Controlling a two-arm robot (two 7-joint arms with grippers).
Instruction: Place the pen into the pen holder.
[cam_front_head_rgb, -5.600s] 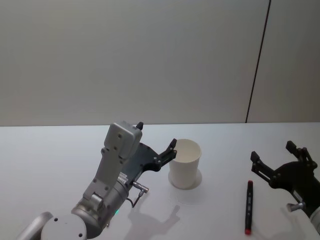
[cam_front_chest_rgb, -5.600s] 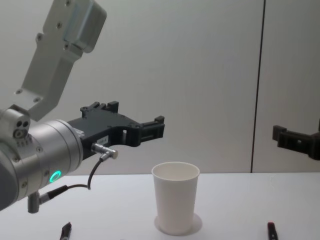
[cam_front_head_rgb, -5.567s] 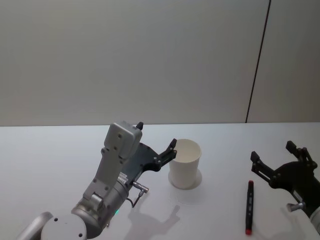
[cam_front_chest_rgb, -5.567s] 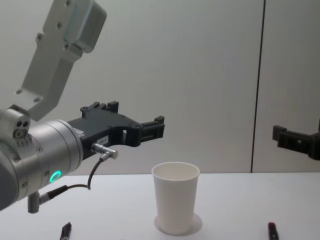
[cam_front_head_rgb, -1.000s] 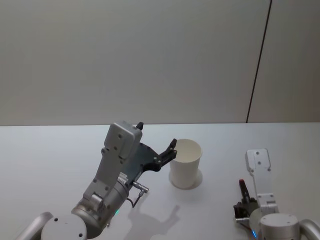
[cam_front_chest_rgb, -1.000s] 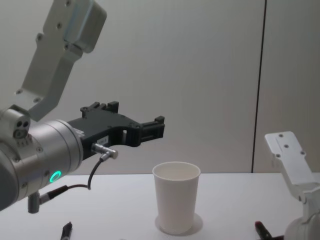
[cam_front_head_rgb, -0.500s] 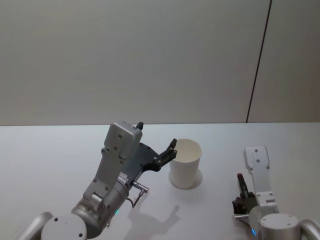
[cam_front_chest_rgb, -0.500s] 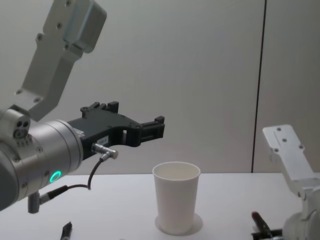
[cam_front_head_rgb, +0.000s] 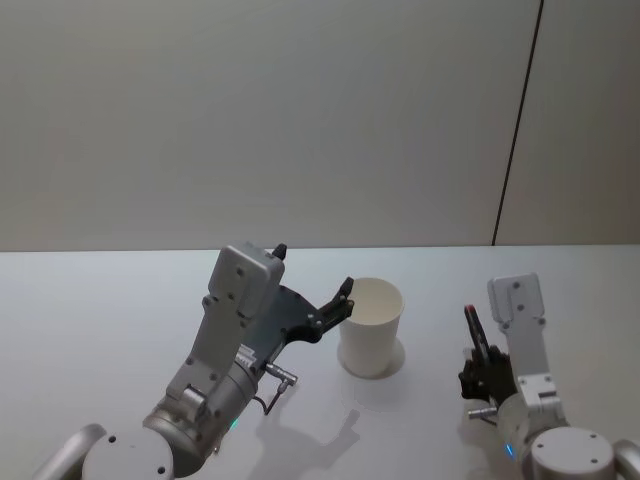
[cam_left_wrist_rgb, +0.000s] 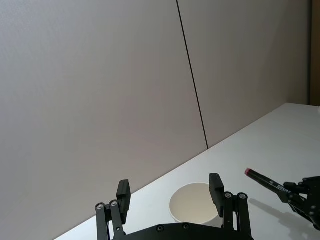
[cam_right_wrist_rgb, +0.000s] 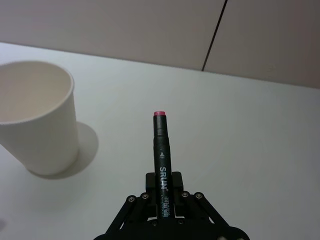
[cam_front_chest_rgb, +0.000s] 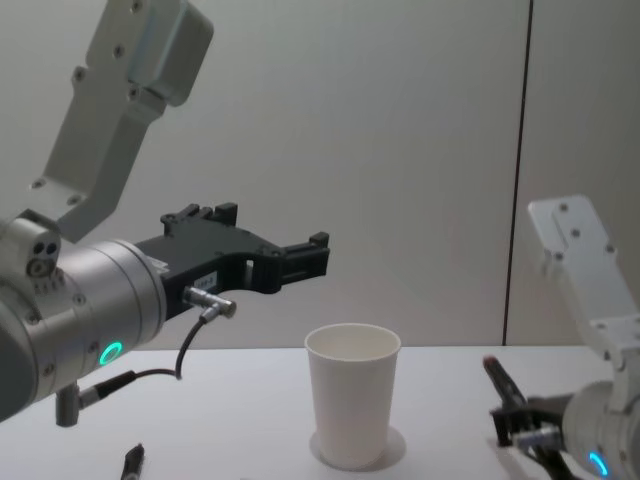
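Closest to the robot, on its right side, the right gripper (cam_front_head_rgb: 482, 380) is pinched on the pen (cam_front_head_rgb: 476, 335). Its two black fingers press against the lower part of the barrel from either side. The pen is a marker with a black barrel, a small red-pink cap end and white lettering printed lengthwise, with a tiny triangle mark above the lettering. In the right wrist view the pen (cam_right_wrist_rgb: 162, 160) stands straight out from the right gripper (cam_right_wrist_rgb: 163, 186), so its long axis runs in line with the fingers. The red end is the free end, and the other end is hidden between the fingers.

In the chest view the pen (cam_front_chest_rgb: 500, 383) is tilted. Its red end is raised and leans toward the robot's left, and the right gripper (cam_front_chest_rgb: 515, 420) holds it from below, low over the desk (cam_front_head_rgb: 100, 310).

Farther out and to the left of the pen stands the pen holder (cam_front_head_rgb: 370, 325), a plain white paper cup. It is upright on the desk with its mouth open, and it stands apart from the pen. The pen's red end leans toward it.

The left gripper (cam_front_head_rgb: 313, 268) hangs on the cup's left side with its fingers spread wide, one fingertip near the rim. In the chest view the left gripper (cam_front_chest_rgb: 270, 228) sits higher than the rim. In the left wrist view the pen holder (cam_left_wrist_rgb: 192, 202) shows between the spread fingers.

Behind the desk is a pale wall (cam_front_head_rgb: 250, 120) with a dark vertical seam (cam_front_head_rgb: 515, 130).
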